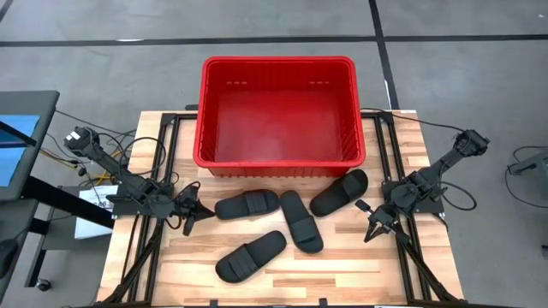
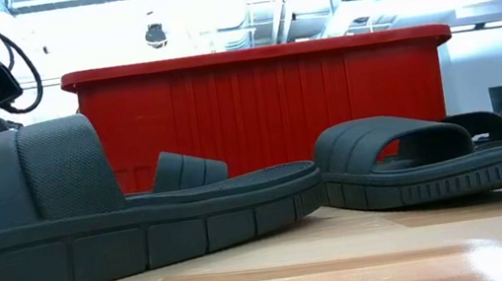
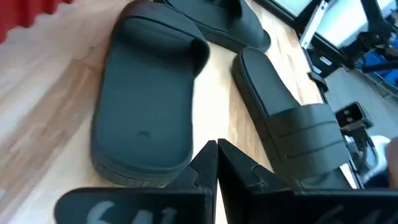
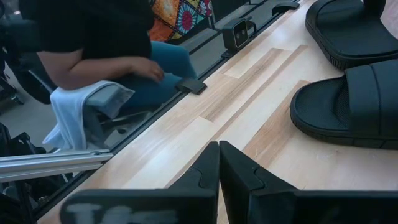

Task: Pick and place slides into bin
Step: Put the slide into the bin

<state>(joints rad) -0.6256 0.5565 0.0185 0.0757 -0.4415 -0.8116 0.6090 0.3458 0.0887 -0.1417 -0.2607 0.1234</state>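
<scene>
Four slides lie on surface w/ red bin behind, both grippers' fingers clenched on nothing, left, right; slides prob. light, flexible foam, so best pinched across strap.

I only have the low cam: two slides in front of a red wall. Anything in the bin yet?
Observer: No. From above, the bin has a bare floor, nothing in it.
Operator: How many slides are out there in total?
Observer: Four, all on the table in front of the bin; the slide nearest the front edge lies apart from the other three.
Operator: Where are the grippers?
Observer: Left gripper sits shut at the left of the slides, pointing at the leftmost slide. Right gripper sits shut to the right, holding nothing.
</scene>
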